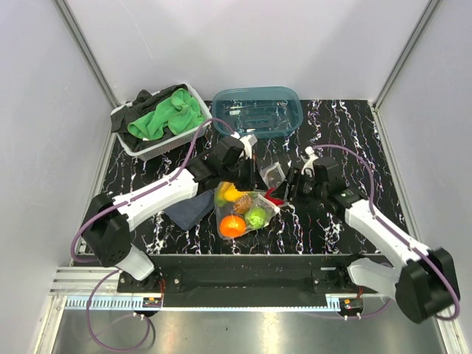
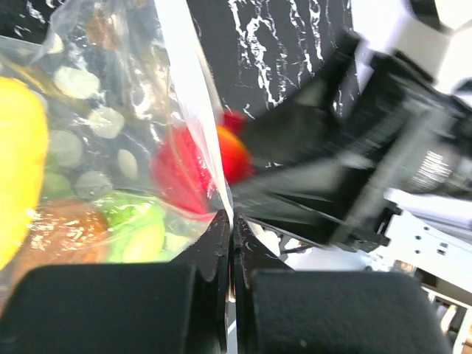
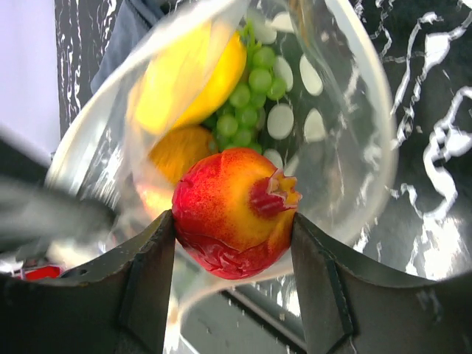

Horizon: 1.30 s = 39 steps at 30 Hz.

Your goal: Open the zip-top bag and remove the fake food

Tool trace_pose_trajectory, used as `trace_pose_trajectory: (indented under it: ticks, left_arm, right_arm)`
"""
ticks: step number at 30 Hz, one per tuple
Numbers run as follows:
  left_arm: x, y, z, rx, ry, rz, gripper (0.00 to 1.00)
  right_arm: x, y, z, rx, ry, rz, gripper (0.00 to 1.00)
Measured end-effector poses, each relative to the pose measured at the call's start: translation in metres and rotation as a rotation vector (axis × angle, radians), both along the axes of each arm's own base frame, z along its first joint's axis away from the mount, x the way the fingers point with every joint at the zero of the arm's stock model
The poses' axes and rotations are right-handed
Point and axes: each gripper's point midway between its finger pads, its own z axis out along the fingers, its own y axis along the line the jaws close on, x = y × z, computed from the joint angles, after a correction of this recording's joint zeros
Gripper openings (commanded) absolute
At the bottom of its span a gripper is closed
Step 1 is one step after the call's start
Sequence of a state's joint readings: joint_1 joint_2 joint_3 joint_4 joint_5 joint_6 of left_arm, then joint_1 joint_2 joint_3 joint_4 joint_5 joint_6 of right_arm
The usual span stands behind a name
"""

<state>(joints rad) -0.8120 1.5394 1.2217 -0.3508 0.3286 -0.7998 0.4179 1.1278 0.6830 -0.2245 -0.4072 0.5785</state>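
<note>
The clear polka-dot zip-top bag [image 1: 247, 210] lies at the table's middle with its mouth open toward the right. Inside it are a yellow piece [image 1: 227, 193], an orange [image 1: 233, 225] and a green piece [image 1: 257, 217]; green grapes [image 3: 251, 92] show in the right wrist view. My left gripper [image 2: 233, 230] is shut on the bag's white top edge [image 2: 184, 88]. My right gripper [image 3: 234, 243] is shut on a red-and-yellow pomegranate [image 3: 232, 217] at the bag's mouth [image 3: 346, 140]. In the top view the right gripper [image 1: 286, 190] sits at the bag's right edge.
A white basket [image 1: 151, 144] with a green cloth [image 1: 166, 118] stands at the back left. A teal translucent tub [image 1: 257, 112] stands at the back middle. A dark blue cloth [image 1: 188, 209] lies left of the bag. The small clear piece at the back is part of the bag's raised open mouth.
</note>
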Motion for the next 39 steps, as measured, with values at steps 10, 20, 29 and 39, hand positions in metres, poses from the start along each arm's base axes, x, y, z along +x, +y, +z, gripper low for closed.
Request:
trace_pose_trajectory:
  ticks: [10,20,29,39]
  left_arm:
    - [-0.007,0.017,-0.001,0.064,-0.07,-0.059,0.0]
    - [-0.013,0.023,0.003,0.077,-0.163,-0.158,0.0]
    - [-0.025,0.019,0.0,0.068,-0.216,-0.354,0.0]
    - [-0.032,0.015,0.007,0.003,-0.259,-0.552,0.0]
  right_arm:
    - [-0.011,-0.027,0.068,-0.083,-0.077,-0.067,0.12]
    - [0.095,-0.039,0.136,-0.261,-0.272,-0.226,0.19]
    - [0.245,-0.06,0.077,-0.438,-0.237,-0.332,0.25]
    - [0.328,-0.075,0.001,-0.525,-0.187,-0.359,0.52]
